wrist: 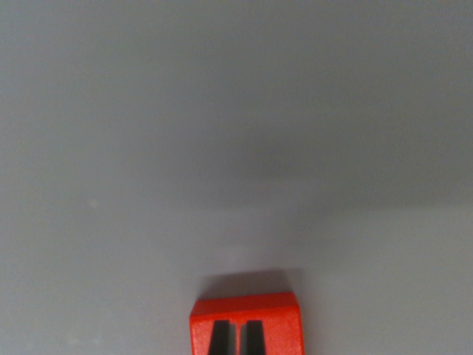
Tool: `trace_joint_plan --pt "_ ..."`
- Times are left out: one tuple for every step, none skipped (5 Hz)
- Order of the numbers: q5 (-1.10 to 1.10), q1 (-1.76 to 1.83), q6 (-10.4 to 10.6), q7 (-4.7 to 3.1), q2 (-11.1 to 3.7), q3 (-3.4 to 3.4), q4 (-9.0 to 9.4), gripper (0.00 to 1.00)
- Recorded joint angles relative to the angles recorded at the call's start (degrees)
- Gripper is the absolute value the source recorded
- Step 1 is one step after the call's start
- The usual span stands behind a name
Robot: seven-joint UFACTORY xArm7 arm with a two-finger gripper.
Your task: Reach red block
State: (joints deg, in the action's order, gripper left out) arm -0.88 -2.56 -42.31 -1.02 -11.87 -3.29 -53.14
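Note:
The red block (247, 305) lies on the grey surface at the bottom middle of the wrist view, cut off by the lower edge. Two dark fingertips (220, 339) of my gripper (237, 337) rise from the bottom edge directly in front of the block. They overlap its near face. The fingertips stand close together, with only a thin red strip showing between them. Nothing is held between them. I cannot tell whether the tips touch the block. The block's lower part is out of view.
A plain grey tabletop (236, 148) fills the rest of the view. A soft shadow lies just beyond the block's far edge.

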Motion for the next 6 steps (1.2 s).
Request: trace_joint_plan --pt "0.04 0.00 1.6 0.04 -0.41 -0.02 1.22 0.00" --pt "0.04 0.00 1.6 0.04 -0.41 -0.02 1.22 0.00" --pt "0.07 0.00 3.1 0.07 -0.78 -0.05 2.32 0.00" --pt "0.07 0.00 3.1 0.07 -0.78 -0.05 2.32 0.00" --pt "0.10 0.00 4.3 0.09 -1.08 -0.06 3.21 0.00" --pt "0.10 0.00 4.3 0.09 -1.08 -0.06 3.21 0.00"
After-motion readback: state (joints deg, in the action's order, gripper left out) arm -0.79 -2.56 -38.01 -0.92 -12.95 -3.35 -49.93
